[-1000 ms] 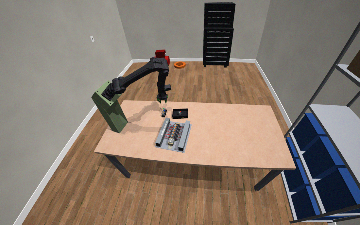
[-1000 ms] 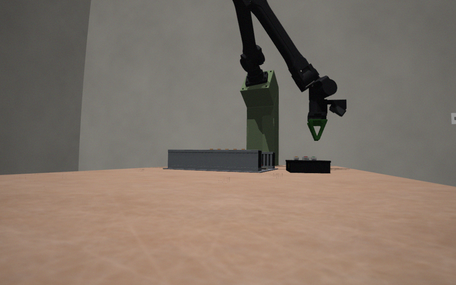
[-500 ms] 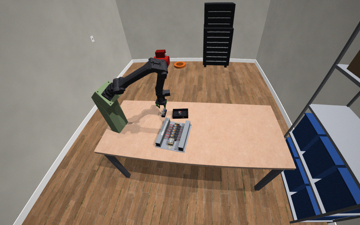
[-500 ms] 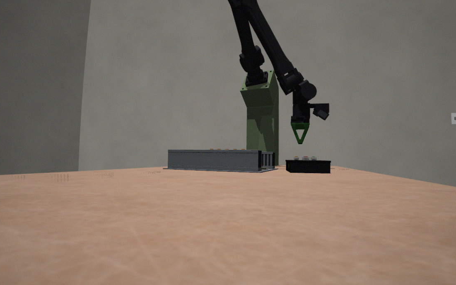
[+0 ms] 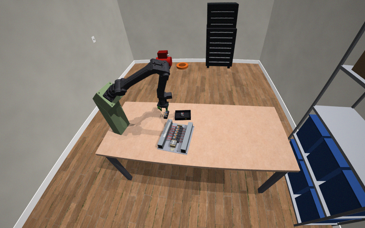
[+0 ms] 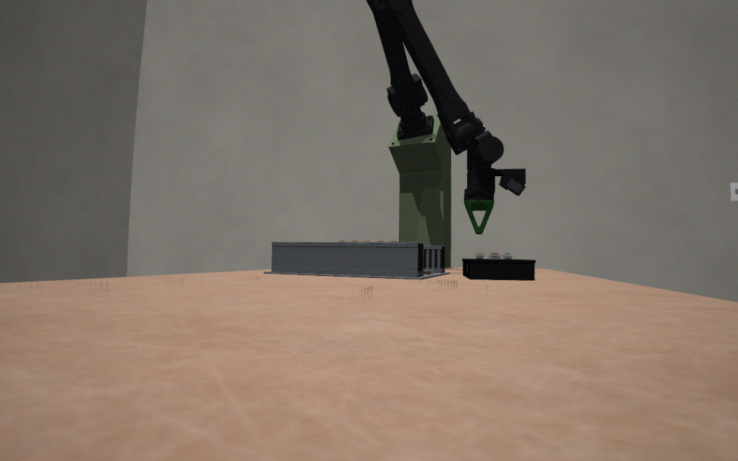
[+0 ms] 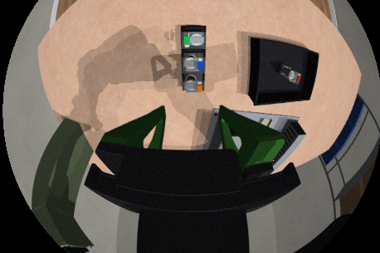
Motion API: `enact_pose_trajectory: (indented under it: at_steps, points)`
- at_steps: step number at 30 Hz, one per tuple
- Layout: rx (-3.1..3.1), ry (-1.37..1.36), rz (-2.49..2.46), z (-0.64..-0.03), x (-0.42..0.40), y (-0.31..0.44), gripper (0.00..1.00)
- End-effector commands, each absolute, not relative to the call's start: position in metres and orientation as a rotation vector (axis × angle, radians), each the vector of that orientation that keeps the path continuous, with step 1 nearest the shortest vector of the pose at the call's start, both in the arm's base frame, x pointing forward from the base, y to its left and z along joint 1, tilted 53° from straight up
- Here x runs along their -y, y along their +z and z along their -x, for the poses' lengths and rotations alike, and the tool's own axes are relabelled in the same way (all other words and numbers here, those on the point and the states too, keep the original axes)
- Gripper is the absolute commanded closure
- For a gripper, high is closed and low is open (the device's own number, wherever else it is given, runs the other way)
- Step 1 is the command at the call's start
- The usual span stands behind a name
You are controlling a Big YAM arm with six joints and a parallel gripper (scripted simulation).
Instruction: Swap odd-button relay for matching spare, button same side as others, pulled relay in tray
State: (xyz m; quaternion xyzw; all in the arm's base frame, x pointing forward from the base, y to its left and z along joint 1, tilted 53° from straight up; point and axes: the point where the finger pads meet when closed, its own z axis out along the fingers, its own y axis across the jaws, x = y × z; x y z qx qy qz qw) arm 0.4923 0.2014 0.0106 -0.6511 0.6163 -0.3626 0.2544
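Desk: tan, rectangular (image 5: 229, 133) (image 6: 360, 366) (image 7: 124, 13)
Green-fingered gripper (image 5: 163, 109) (image 6: 478, 232) (image 7: 192, 110): fingers apart, near far-left corner
Black rectangular tray (image 5: 182, 118) (image 6: 499, 269) (image 7: 254, 71): red-button relay inside

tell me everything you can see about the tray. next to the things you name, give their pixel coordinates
The tray (image 5: 182, 118) (image 6: 499, 270) (image 7: 254, 71) is a black, matte-looking, open-topped rectangular box with low, upright walls. It sits level on the table (image 5: 220, 136) (image 6: 360, 354) (image 7: 124, 13), beside the small rack (image 5: 165, 114) (image 7: 193, 28) of spares. Inside lies one relay (image 5: 182, 114) (image 7: 289, 74) with a red button, tipped on its side as far as I can tell. The gripper (image 5: 163, 109) (image 6: 478, 232) (image 7: 192, 110) isn't touching the tray.
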Motion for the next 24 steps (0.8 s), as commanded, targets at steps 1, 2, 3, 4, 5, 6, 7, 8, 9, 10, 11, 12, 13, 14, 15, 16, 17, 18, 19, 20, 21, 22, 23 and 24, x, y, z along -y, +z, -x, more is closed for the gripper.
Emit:
enact_pose_trajectory:
  at_steps: [1,2,3,4,5,6,7,8,9,10,11,12,13,14,15,16,17,18,19,20,21,22,23,24]
  points:
    - [-1.658,-0.983,1.76,-0.4903,-0.2009,0.0205,0.41]
    - [-1.658,-0.982,1.76,-0.49,-0.2018,0.0205,0.41]
    - [-1.658,-0.982,1.76,-0.49,-0.2018,0.0205,0.41]
    - [-1.658,-0.982,1.76,-0.49,-0.2018,0.0205,0.41]
    - [-1.657,-0.981,1.76,-0.4898,-0.2025,0.0205,0.41]
    - [-1.656,-0.98,1.76,-0.4896,-0.2031,0.0206,0.41]
    - [-1.656,-0.979,1.76,-0.4894,-0.2037,0.0206,0.41]
    - [-1.656,-0.979,1.76,-0.4892,-0.2041,0.0206,0.41]
    - [-1.655,-0.978,1.76,-0.4891,-0.2045,0.0206,0.41]
    - [-1.655,-0.978,1.76,-0.489,-0.2048,0.0206,0.41]
    - [-1.655,-0.977,1.76,-0.4889,-0.2051,0.0207,0.41]
    - [-1.654,-0.977,1.76,-0.4888,-0.2053,0.0207,0.41]
    - [-1.654,-0.977,1.76,-0.4888,-0.2055,0.0207,0.41]
    - [-1.654,-0.976,1.76,-0.4887,-0.2057,0.0207,0.41]
    - [-1.654,-0.976,1.76,-0.4887,-0.2059,0.0207,0.41]
    - [-1.654,-0.976,1.76,-0.4886,-0.206,0.0207,0.41]
    - [-1.654,-0.976,1.761,-0.4886,-0.2061,0.0207,0.41]
    - [-1.654,-0.976,1.761,-0.4886,-0.2062,0.0207,0.41]
    - [-1.654,-0.976,1.761,-0.4886,-0.2062,0.0207,0.41]
    - [-1.654,-0.976,1.761,-0.4886,-0.2062,0.0207,0.41]
    - [-1.654,-0.976,1.761,-0.4886,-0.2062,0.0207,0.41]
    - [-1.654,-0.976,1.761,-0.4885,-0.2063,0.0207,0.41]
    - [-1.654,-0.976,1.761,-0.4885,-0.2064,0.0207,0.41]
    - [-1.653,-0.975,1.761,-0.4885,-0.2064,0.0207,0.41]
